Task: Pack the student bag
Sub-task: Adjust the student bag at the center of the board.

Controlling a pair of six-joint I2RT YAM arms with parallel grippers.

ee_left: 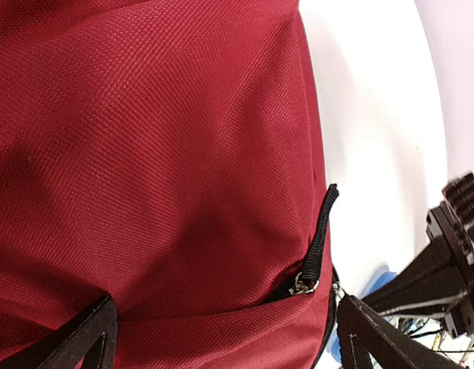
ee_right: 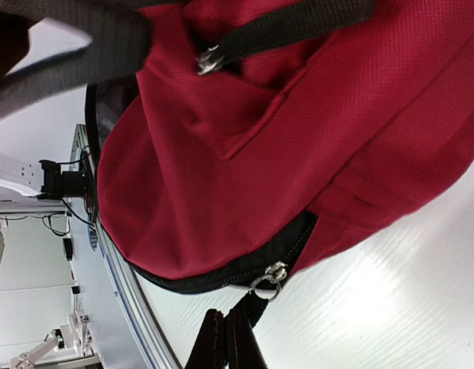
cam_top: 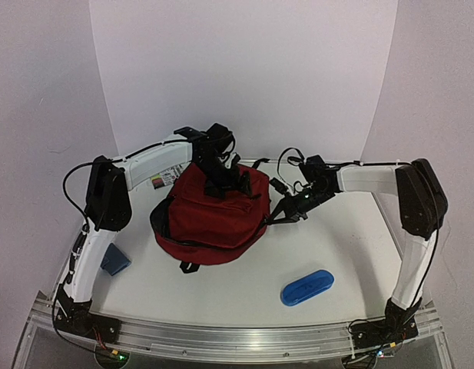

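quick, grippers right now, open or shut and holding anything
left gripper: open, fingers spread over the student bag, holding nothing
right gripper: shut, it seems on the bag's black zipper pull

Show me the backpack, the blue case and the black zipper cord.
student bag (cam_top: 213,219), top view, middle of its red fabric.
blue case (cam_top: 306,287), top view, centre of its upper face.
black zipper cord (ee_left: 319,238), left wrist view, middle of the cord.

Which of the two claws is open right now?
The left gripper, over the student bag: its fingers stand wide apart. The right gripper is pinched shut on a zipper pull.
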